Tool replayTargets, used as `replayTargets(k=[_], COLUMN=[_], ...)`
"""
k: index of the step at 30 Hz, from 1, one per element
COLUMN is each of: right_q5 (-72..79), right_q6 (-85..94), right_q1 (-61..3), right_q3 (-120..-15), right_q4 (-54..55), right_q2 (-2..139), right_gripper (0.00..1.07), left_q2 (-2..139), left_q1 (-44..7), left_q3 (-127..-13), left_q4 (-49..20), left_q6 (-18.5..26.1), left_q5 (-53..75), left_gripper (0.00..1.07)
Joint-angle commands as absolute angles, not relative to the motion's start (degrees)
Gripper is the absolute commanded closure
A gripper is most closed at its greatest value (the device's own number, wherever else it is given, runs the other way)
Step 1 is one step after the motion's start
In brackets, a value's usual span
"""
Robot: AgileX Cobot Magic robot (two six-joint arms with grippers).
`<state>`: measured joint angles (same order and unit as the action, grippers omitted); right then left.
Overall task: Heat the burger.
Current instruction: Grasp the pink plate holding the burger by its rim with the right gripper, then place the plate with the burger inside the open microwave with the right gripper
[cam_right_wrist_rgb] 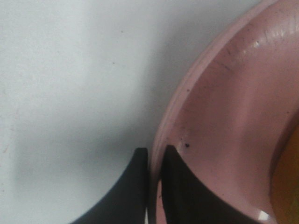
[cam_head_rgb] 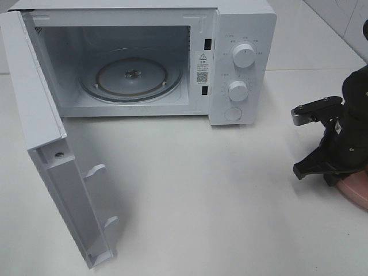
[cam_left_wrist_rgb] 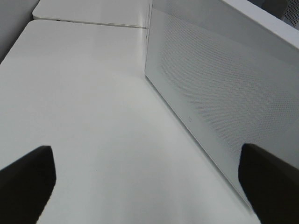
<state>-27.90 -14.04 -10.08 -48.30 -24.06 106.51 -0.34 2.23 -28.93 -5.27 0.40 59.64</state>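
Note:
In the right wrist view my right gripper (cam_right_wrist_rgb: 154, 151) is shut on the rim of the pink plate (cam_right_wrist_rgb: 233, 102), with one finger outside the rim and one inside. A golden-brown sliver of the burger (cam_right_wrist_rgb: 287, 186) shows at the frame's edge on the plate. In the exterior view the right arm (cam_head_rgb: 345, 135) leans over the plate (cam_head_rgb: 357, 188) at the table's right edge and hides the burger. My left gripper (cam_left_wrist_rgb: 145, 154) is open with nothing between its fingers. It hovers over the bare table beside the microwave's perforated wall (cam_left_wrist_rgb: 219, 88).
The white microwave (cam_head_rgb: 241, 69) stands at the back. Its door (cam_head_rgb: 52, 167) is swung wide open to the left, and the glass turntable (cam_head_rgb: 131, 77) inside is bare. White tabletop (cam_head_rgb: 207, 195) stretches between the microwave and the plate.

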Motion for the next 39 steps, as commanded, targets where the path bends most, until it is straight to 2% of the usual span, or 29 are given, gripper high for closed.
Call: replayTargets(k=[1, 8, 18, 39], right_q5=[-29.9, -31.9, -42.7, -50.6], right_q6=[-16.5, -21.3, -30.4, -32.6], right_q1=[-10.0, -10.8, -17.2, -27.3], right_q3=[-48.2, -48.2, -48.2, -46.6], right_q4=[-24.8, -29.2, -38.3, -38.4], right_q2=[106.5, 103.2, 100.4, 96.0], right_gripper=[1.07, 1.07, 1.07, 1.07], left_q2=[-1.5, -1.5, -1.5, -1.5], left_q1=[2.3, 2.3, 2.3, 2.3], left_q3=[-28.8, -28.8, -28.8, -28.8], left_q4=[-5.7, -5.7, -5.7, -5.7], left_q6=[0.0, 0.0, 0.0, 0.0], left_q5=[59.2, 59.2, 59.2, 59.2], left_gripper=[0.07, 0.07, 0.07, 0.07])
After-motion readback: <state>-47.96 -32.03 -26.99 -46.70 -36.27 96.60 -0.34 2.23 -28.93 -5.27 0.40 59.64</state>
